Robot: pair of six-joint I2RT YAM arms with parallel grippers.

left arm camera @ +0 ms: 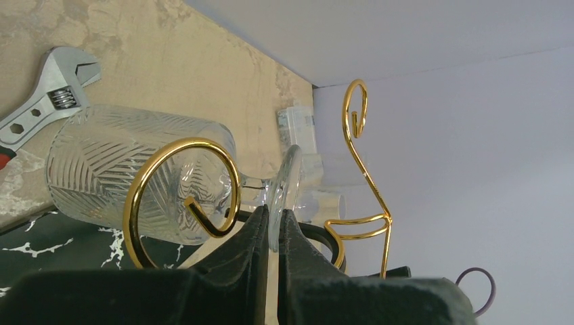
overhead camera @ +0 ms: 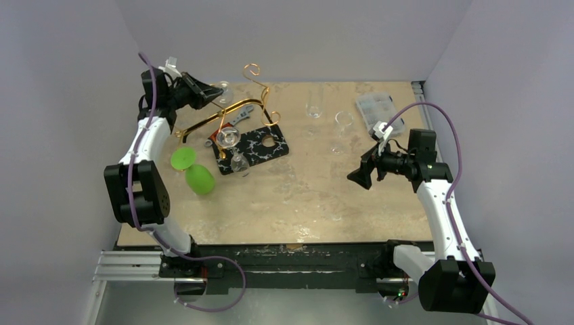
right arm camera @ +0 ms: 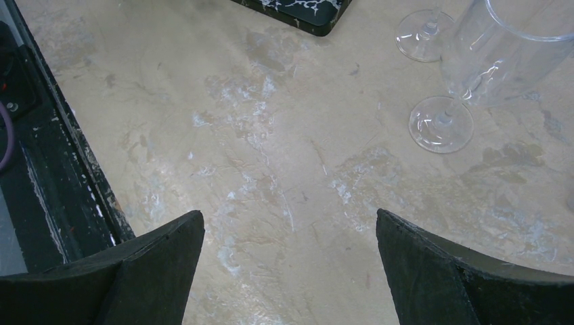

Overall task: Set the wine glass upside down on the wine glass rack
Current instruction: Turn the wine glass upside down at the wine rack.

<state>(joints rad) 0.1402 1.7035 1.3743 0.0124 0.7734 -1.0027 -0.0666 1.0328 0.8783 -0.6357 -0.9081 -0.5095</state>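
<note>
Black left jaws, at the far left of the bench, are clamped on the foot of the wine glass. It is held upside down, its ribbed bowl behind a scroll loop of the gold wine glass rack. A black veined board lies just right. Farther right, the right jaws stand wide apart above the bench, near two clear stemmed glasses.

The wine glass is clear, pattern-cut glass; the wine glass rack is glossy gold metal wire; the table is matt, scuffed, perhaps stone-look laminate.
</note>
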